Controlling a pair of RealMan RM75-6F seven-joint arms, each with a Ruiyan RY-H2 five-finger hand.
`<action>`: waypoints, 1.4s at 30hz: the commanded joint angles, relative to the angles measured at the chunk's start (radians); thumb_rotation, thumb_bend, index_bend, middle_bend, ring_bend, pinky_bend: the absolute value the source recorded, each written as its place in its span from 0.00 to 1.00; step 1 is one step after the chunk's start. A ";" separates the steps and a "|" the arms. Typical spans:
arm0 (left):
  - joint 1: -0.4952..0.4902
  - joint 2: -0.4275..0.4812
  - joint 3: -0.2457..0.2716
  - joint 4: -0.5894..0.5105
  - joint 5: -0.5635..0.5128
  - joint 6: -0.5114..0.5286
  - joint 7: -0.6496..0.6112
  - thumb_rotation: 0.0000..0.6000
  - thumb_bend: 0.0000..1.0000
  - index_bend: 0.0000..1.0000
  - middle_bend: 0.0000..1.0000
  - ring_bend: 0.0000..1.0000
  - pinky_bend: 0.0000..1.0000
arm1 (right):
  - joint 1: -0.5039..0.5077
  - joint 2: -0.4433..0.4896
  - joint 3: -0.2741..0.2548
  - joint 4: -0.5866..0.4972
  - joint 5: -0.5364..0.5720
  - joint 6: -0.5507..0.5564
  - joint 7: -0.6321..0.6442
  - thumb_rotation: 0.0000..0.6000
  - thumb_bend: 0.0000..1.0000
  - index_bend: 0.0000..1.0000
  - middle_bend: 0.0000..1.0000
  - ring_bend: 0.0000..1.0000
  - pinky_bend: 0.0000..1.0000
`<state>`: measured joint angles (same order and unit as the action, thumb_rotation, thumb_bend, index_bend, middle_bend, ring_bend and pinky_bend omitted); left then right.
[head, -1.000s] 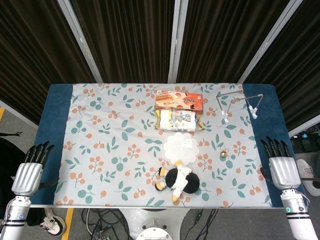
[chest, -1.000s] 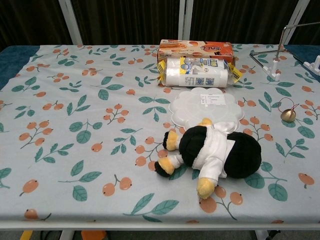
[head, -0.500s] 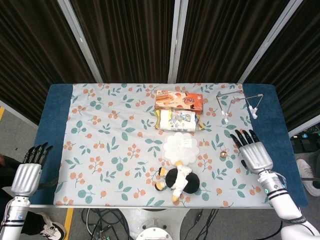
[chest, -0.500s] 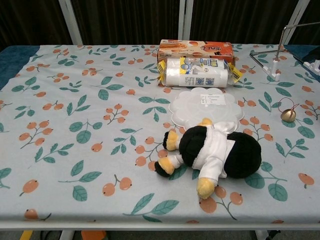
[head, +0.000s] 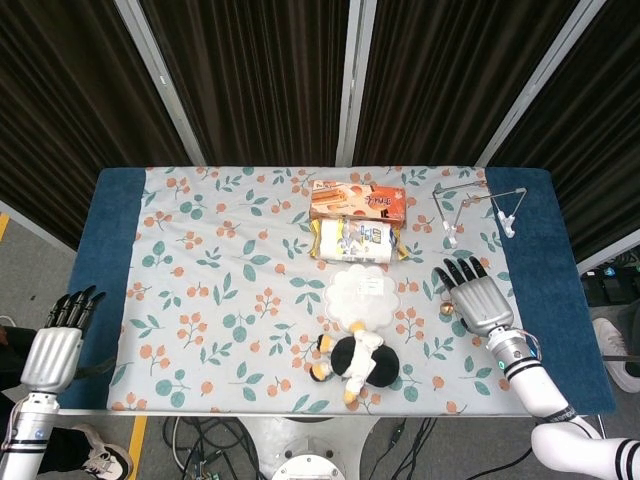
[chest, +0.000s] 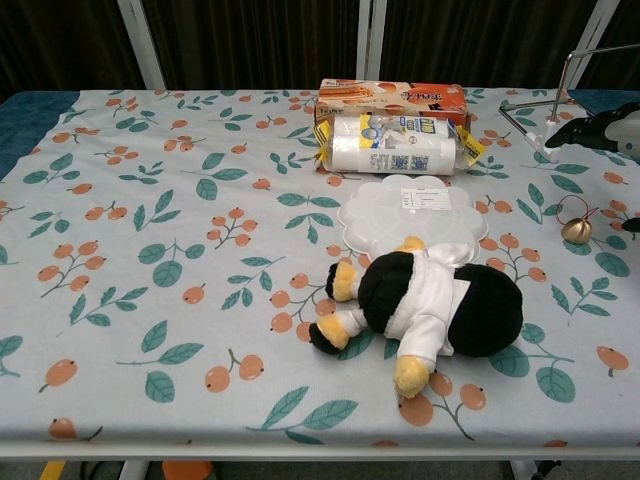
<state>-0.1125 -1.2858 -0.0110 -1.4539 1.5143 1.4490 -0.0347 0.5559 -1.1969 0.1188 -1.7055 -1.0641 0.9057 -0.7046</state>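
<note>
My right hand (head: 474, 293) hovers open above the table's right side, fingers spread, just right of a small gold bell (head: 447, 310). In the chest view its fingertips (chest: 600, 128) enter at the right edge, above the bell (chest: 575, 230). My left hand (head: 58, 338) hangs open off the table's left front corner, holding nothing. A black and white plush penguin (head: 353, 359) lies near the front middle, touching a white scalloped lid (head: 363, 295). Behind it lie a white wrapped roll (head: 357, 240) and an orange snack box (head: 357, 201).
A thin metal wire stand (head: 475, 205) with white feet stands at the back right. A floral cloth (head: 220, 290) covers the blue table (head: 110, 250). Dark curtains and metal posts close off the back.
My right hand has moved from the table's right front edge leftward and forward over the cloth, to beside the bell. It now shows in the chest view. The left hand barely moved.
</note>
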 joint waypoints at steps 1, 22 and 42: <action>0.001 0.000 0.001 0.002 -0.001 0.000 -0.002 1.00 0.02 0.09 0.00 0.00 0.02 | 0.007 -0.010 -0.007 0.009 0.005 0.005 0.000 1.00 0.12 0.10 0.00 0.00 0.00; 0.006 -0.002 0.000 0.014 -0.003 0.004 -0.017 1.00 0.02 0.09 0.00 0.00 0.02 | 0.060 -0.076 -0.049 0.079 0.051 0.025 0.012 1.00 0.14 0.32 0.00 0.00 0.00; 0.008 0.000 0.001 0.013 -0.004 0.000 -0.022 1.00 0.02 0.09 0.00 0.00 0.02 | 0.093 -0.096 -0.067 0.101 0.089 0.040 0.014 1.00 0.16 0.45 0.00 0.00 0.00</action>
<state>-0.1045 -1.2861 -0.0097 -1.4406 1.5100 1.4495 -0.0566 0.6482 -1.2928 0.0521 -1.6047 -0.9759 0.9451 -0.6904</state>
